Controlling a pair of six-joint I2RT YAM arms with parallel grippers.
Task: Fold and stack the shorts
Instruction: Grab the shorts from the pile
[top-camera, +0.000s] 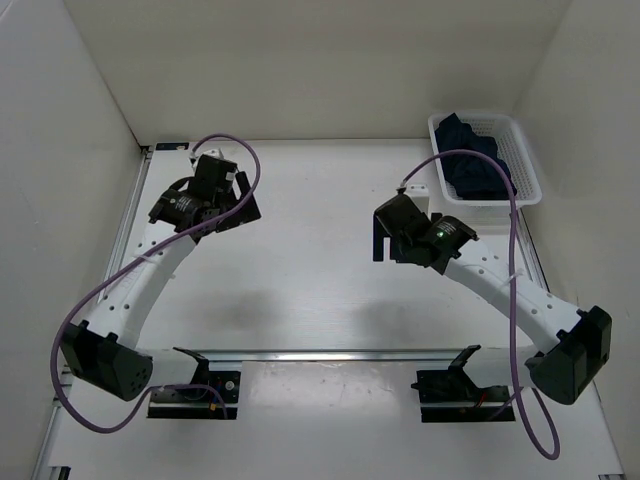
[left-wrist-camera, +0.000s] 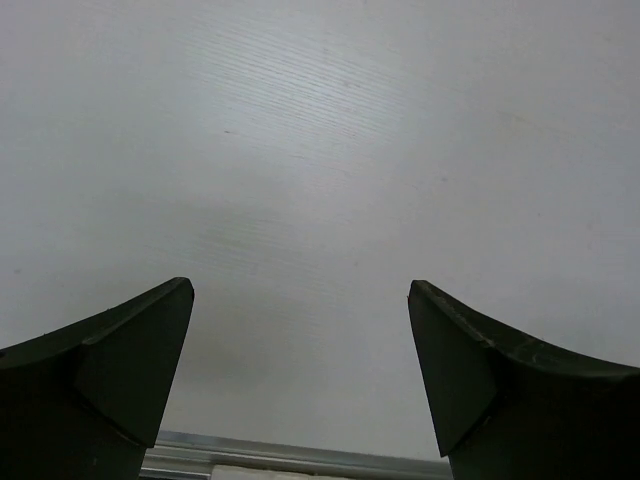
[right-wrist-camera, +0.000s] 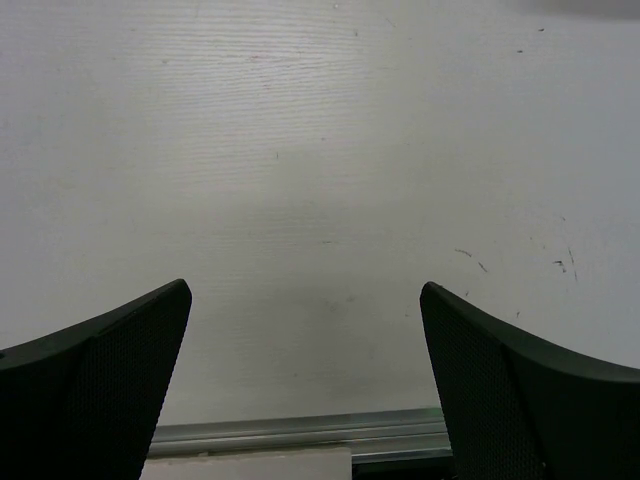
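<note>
Top external: the shorts (top-camera: 470, 135) are heaped in the basket (top-camera: 527, 165); left of it, the jaws of the left gripper (left-wrist-camera: 300, 290) and right gripper (right-wrist-camera: 305, 288) are held wide open, empty.

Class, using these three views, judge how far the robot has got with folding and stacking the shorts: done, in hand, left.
Done: nothing visible; the dark shorts lie bunched in the white basket at the far right of the table. In hand: nothing; the left pincer and right pincer both hang open over bare tabletop. Left: fetching, folding, stacking.
</note>
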